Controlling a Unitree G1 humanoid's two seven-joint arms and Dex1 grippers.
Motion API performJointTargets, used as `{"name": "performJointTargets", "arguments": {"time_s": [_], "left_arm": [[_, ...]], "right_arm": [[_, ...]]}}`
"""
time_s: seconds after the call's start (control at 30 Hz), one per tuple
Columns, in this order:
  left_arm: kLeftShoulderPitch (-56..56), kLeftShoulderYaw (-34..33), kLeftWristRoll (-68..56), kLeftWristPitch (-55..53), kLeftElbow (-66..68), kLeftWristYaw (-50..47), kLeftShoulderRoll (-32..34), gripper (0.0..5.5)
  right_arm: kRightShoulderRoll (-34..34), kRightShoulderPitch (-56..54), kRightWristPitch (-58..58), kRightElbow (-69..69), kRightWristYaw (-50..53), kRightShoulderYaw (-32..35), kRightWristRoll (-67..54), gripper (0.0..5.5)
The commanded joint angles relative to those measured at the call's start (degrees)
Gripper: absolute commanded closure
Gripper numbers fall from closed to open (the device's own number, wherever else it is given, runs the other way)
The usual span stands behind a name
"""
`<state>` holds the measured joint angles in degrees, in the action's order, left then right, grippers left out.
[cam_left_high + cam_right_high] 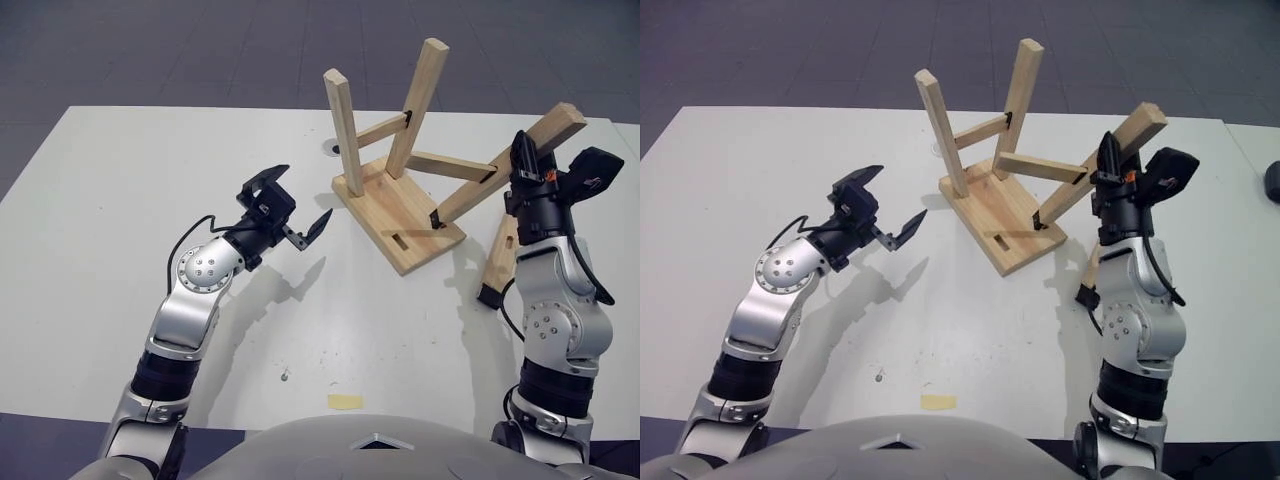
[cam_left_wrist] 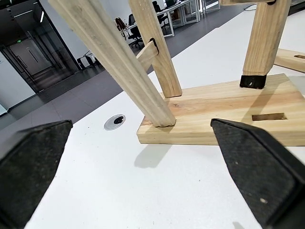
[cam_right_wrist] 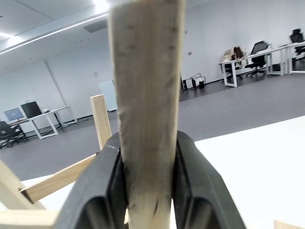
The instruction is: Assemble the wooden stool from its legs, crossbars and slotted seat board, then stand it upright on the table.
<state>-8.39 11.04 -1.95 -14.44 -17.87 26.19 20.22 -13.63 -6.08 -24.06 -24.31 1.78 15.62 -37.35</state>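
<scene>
Upside-down seat board [image 1: 420,245] lies on the white bench [image 1: 120,180], 2 legs standing in it. Right gripper [image 1: 522,162] fingers pinch a tilted 3rd leg [image 1: 470,192]. Left gripper [image 1: 300,196] hovers beside the board, fingers spread. Likely best: brace the board, then straighten the leg.

This is an open-plan office: past the white table [image 1: 120,180], toward twelve o'clock, lies a floor [image 1: 150,50] of grey carpet tiles, and a round cable port [image 1: 335,148] sits in the tabletop near its far edge. The wrist views show white desks [image 3: 248,63] with black swivel chairs [image 3: 259,47], a monitor [image 3: 29,109], a whiteboard [image 3: 107,88] (standing against a pale wall) and dark glass doors [image 2: 28,52].
</scene>
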Motion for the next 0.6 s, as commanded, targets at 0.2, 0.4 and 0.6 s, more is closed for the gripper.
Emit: {"name": "performJointTargets", "arguments": {"time_s": [0.2,0.4,0.6], "left_arm": [[-0.46,0.62,1.09,1.02,0.03,-0.63,-0.97,0.10],[0.01,0.81,1.76,1.39,0.27,-1.45,-1.51,0.10],[0.41,1.28,2.40,1.95,0.50,-1.80,-1.80,0.10]], "right_arm": [[-0.84,-2.39,-9.29,2.49,-3.43,1.46,-10.81,4.49],[-0.47,-2.98,-8.66,2.96,-3.22,1.28,-9.56,4.49],[0.15,-4.27,-7.42,3.85,-3.38,1.16,-8.38,4.49]]}}
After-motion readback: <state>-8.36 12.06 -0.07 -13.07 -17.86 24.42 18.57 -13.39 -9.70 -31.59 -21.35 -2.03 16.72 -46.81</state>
